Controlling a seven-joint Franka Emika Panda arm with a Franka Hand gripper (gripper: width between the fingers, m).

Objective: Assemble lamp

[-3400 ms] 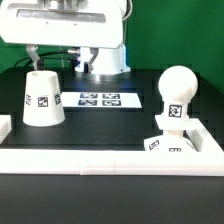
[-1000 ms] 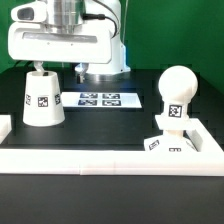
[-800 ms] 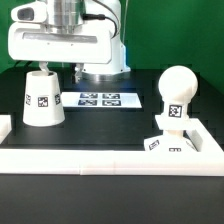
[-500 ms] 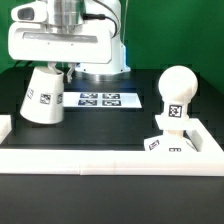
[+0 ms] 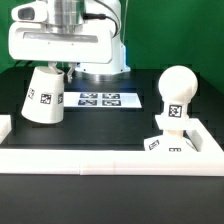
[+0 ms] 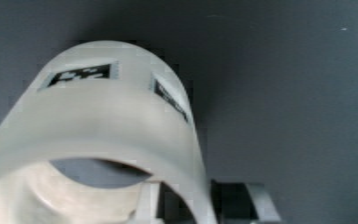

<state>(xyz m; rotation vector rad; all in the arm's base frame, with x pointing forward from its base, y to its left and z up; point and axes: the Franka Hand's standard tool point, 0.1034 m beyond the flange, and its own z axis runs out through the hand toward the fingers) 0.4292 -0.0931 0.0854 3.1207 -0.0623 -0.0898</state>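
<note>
One tool grips the tilted shade by its rim on the bench; a shallow hold risks it slipping free.

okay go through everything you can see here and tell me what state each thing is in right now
White tapered plastic lamp shade: tilted, narrow end up, gripped at its top.
Round white bulb on its stem: upright, seated on the base.
Low square white base: flat on the table, against the white rail.
Gripper: shut on the shade.
</note>
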